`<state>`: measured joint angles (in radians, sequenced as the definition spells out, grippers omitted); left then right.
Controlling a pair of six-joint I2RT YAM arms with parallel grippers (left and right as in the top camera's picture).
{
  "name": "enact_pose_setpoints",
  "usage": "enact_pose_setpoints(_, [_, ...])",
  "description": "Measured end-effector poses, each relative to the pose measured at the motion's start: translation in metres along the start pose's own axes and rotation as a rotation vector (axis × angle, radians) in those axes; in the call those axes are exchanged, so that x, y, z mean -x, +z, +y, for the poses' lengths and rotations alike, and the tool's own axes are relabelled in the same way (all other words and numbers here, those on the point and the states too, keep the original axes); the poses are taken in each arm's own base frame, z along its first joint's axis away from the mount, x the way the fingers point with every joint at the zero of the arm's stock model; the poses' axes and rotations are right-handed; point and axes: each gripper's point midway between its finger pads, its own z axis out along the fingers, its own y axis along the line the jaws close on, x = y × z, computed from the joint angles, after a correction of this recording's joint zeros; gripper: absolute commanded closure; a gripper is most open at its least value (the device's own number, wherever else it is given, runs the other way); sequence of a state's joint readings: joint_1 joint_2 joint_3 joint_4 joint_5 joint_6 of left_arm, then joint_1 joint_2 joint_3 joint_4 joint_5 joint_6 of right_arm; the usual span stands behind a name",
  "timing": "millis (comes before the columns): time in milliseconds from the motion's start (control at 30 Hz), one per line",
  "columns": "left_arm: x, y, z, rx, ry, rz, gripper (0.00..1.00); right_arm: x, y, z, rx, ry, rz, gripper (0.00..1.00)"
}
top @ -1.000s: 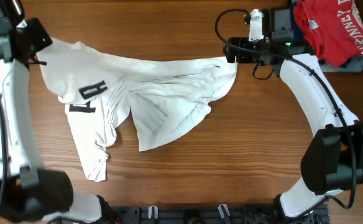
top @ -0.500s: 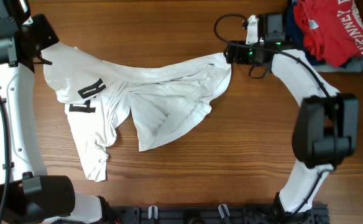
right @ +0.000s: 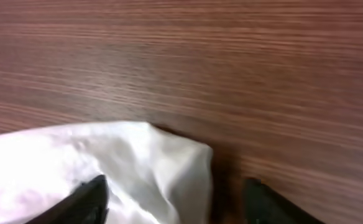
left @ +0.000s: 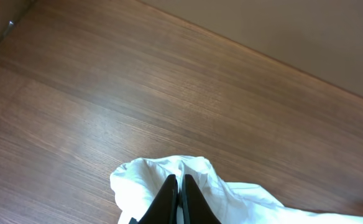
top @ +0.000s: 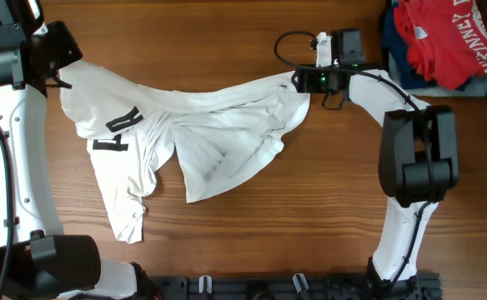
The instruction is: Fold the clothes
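Note:
The white T-shirt (top: 218,133) lies crumpled across the table's middle, with black lettering (top: 118,125) showing near its left end. My left gripper (top: 60,73) is at the shirt's upper left corner. In the left wrist view the left gripper's fingers (left: 178,186) are shut on a bunch of white fabric (left: 141,180). My right gripper (top: 298,81) is at the shirt's upper right corner. In the right wrist view the right gripper's fingers (right: 175,190) stand wide apart, with the shirt's corner (right: 138,162) lying loose between them.
A red garment with white lettering (top: 439,33) lies on blue folded garments (top: 396,50) at the table's far right corner. A lower flap of the shirt (top: 127,217) hangs toward the front left. Bare wood (top: 327,200) shows at the front right.
My right gripper has moved left, and the shirt's upper right corner has shifted left with it. My left gripper has barely moved and still holds its corner.

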<state>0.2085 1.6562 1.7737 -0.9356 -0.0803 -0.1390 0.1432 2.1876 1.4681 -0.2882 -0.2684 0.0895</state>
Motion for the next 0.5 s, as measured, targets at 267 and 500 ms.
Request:
enact_pose_setpoints(267, [0.000, 0.000, 0.000, 0.000, 0.000, 0.001, 0.96, 0.006, 0.013, 0.017, 0.015, -0.009, -0.035, 0.83])
enact_pose_setpoints(500, [0.016, 0.000, -0.002, -0.003, -0.005, -0.066, 0.96, 0.040, -0.007, 0.004, -0.017, 0.030, -0.056, 0.96])
